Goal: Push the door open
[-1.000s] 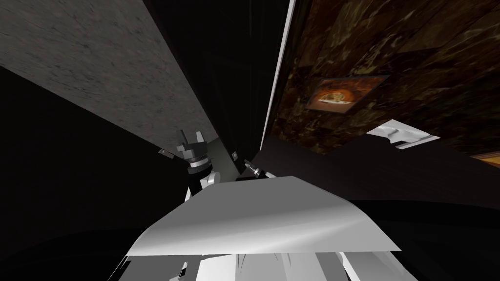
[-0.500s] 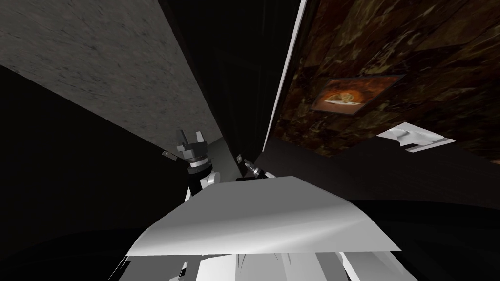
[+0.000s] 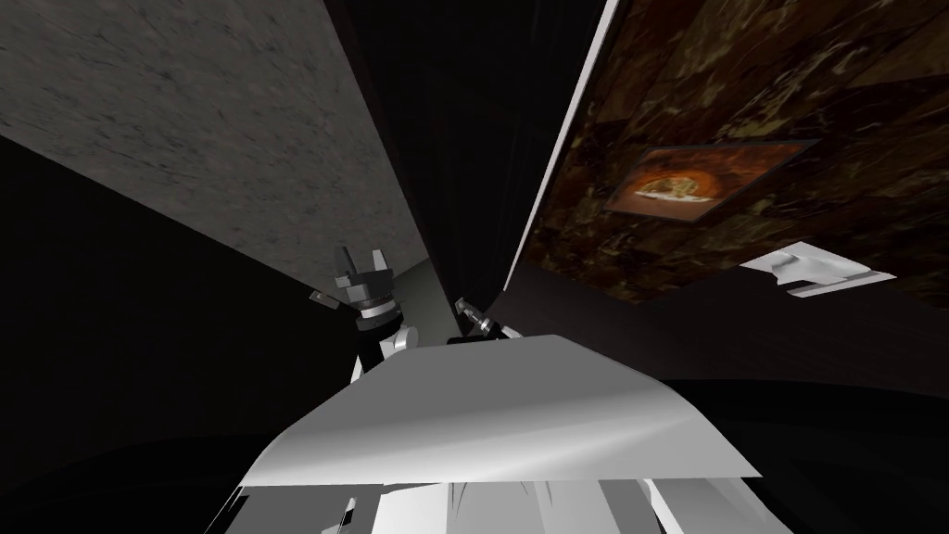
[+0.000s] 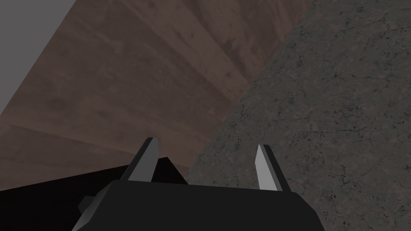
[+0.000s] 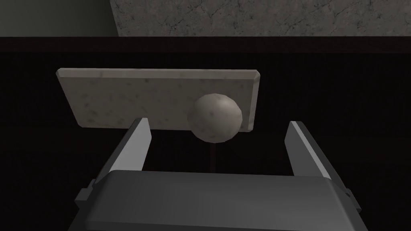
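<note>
Ideally the right claw (image 5: pixel 217 122), spread wide with the knob (image 5: pixel 215 117) just ahead, pushes squarely on the dark door (image 5: pixel 321 88).

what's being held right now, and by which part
Nothing is held. The right gripper is open, with the round door knob ahead between its fingers, touching neither. The left gripper is open too, with nothing between its fingers.

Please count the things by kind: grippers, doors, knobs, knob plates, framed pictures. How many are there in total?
Grippers: 2 (left gripper, right gripper)
Door: 1
Knob: 1
Plates: 2
Picture: 1
Total: 7
</note>
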Robot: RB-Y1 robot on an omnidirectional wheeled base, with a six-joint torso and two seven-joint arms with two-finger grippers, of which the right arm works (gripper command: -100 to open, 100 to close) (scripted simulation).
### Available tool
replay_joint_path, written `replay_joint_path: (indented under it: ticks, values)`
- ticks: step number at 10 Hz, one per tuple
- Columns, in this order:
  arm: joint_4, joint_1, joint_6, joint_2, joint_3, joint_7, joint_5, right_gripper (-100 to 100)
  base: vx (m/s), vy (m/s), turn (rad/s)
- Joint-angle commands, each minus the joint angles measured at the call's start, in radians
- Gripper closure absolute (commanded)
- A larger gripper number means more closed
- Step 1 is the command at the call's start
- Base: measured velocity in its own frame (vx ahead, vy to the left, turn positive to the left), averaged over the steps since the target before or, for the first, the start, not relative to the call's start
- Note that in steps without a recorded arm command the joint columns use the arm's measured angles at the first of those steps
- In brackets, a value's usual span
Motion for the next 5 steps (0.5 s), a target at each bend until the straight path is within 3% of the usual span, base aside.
replay_joint_path:
  ticks: [1,5]
  values:
    - [0.000,0.000,-0.001,-0.001,0.000,-0.001,0.000,100,-0.007,-0.006,-0.006]
    - [0.000,0.000,-0.001,-0.001,0.000,-0.001,0.000,100,-0.016,-0.017,0.001]
